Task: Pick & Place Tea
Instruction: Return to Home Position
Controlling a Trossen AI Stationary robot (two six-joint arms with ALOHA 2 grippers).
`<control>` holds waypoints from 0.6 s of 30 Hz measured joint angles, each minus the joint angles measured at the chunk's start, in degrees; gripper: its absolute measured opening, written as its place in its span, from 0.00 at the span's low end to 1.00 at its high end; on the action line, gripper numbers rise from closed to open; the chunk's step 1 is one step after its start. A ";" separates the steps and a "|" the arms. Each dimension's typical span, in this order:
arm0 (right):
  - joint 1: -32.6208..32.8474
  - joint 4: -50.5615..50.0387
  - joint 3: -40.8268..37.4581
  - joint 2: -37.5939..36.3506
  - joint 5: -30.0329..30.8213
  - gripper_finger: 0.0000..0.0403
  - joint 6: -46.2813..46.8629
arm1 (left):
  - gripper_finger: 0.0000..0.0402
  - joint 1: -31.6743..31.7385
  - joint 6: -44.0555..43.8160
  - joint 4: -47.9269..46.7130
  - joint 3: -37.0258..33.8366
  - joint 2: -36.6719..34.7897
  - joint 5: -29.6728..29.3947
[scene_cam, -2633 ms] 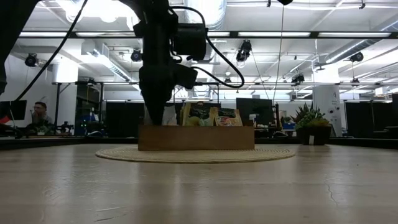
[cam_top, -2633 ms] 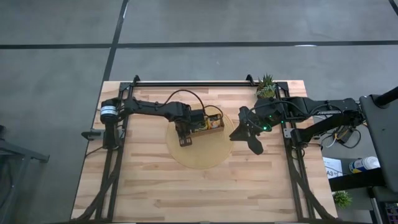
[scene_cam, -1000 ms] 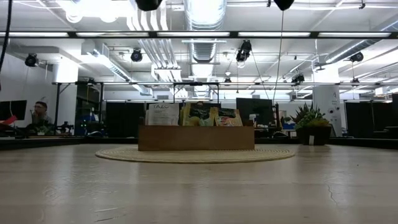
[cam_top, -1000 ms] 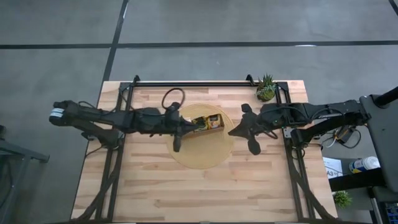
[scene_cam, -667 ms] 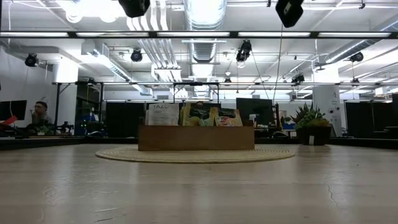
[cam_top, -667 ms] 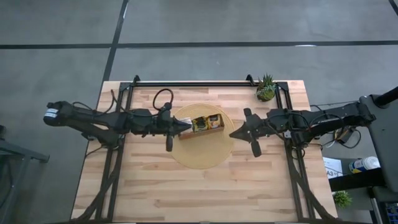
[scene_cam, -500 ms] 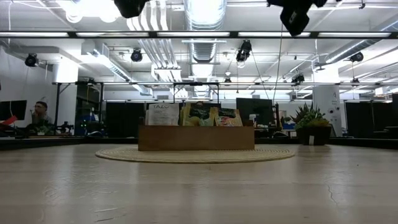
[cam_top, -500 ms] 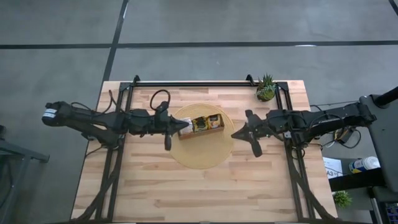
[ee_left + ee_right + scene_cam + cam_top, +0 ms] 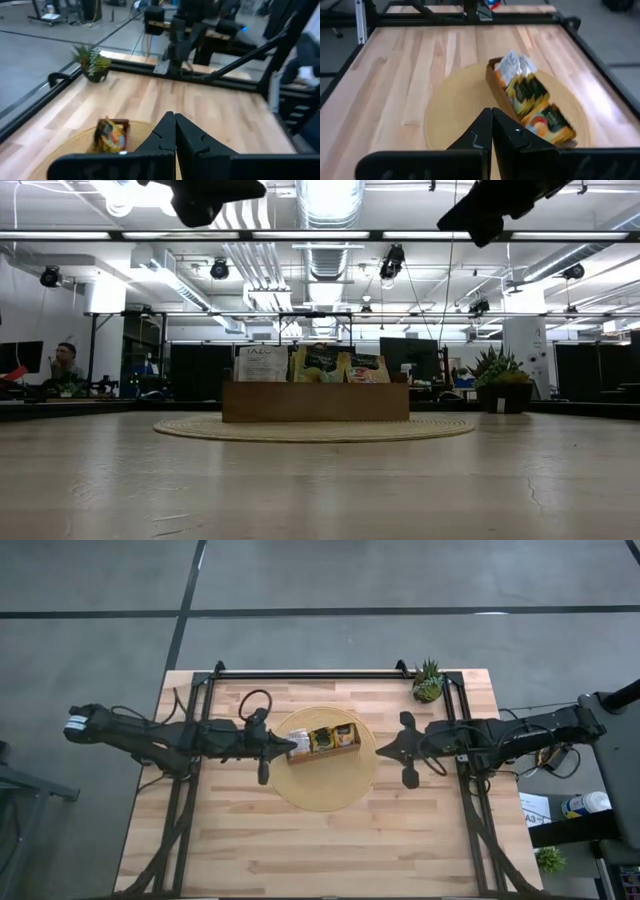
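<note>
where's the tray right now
High view: the tray sits on the round mat at mid-table, between the left gripper and the right gripper, nearer the left.

Left arm (image 9: pixel 190 736) and right arm (image 9: pixel 490 734) aloft, jaws together.

White tea sachet (image 9: pixel 260 364) — "TAZO" across its top, nothing else legible

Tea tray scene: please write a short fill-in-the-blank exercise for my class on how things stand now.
1. The wooden tray stands on a round woven ____.
2. The tea sachets in it stand in ____ groups by colour.
3. The left gripper and the right gripper both have their fingers ____.
4. The potted plant stands on the ____ arm's side of the table.
Missing words: mat; three; shut; right.
</note>
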 joint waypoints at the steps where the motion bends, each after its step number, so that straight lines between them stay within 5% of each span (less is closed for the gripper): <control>1: -0.01 0.15 -0.29 -0.48 0.00 0.02 -1.22 | 0.00 0.00 -0.37 1.35 -1.11 -0.65 0.57; 7: -0.02 3.21 -4.91 -3.73 -0.93 0.02 -3.62 | 0.00 0.00 -0.12 11.86 -9.19 -5.03 2.66; 18: -0.02 16.18 -18.00 -16.41 -5.44 0.02 -3.59 | 0.00 -0.02 1.31 14.79 -20.15 -15.59 7.23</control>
